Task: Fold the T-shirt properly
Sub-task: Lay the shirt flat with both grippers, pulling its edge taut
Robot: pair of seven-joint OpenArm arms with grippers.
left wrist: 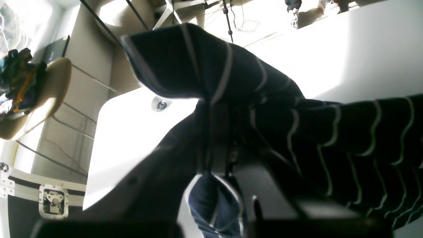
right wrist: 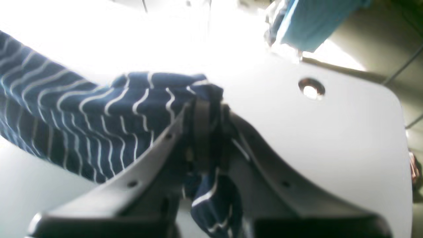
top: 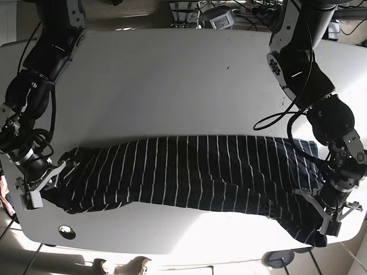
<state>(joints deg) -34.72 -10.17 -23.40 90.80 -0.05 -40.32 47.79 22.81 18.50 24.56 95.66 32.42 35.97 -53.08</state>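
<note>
I'm looking down on a white table [top: 172, 74] in bright sun, floor and cable clutter past its far edge at 12 o'clock. The T-shirt [top: 189, 175], navy with thin white stripes, hangs stretched as a long band above the near half of the table, running from 9 o'clock to 4 o'clock.

My right gripper [top: 41, 182] sits at the 9 o'clock end. In its wrist view the jaws are closed hard on a bunched fold of the cloth, with a tail of fabric hanging through below them. My left gripper [top: 328, 213] is at the 4 o'clock end; its wrist view shows the jaws pinched together on a wad of striped fabric, which rises in a peak above them.

I judge this as mid-fold: both ends are held and the shirt is drawn out between the arms, but it is not yet a neat rectangle. The 4 o'clock end looks rumpled and is held up over the table's near edge. The next move, as I read it, calls for carrying both ends toward the far side at even tension and laying them down, keeping the cloth from sagging.

Around it: a grommet hole [top: 67, 232] in the table at 7 o'clock, near the right gripper, and someone's foot [top: 127, 267] on the floor just off the near edge. Nothing lies on the table in the shirt's path.
</note>
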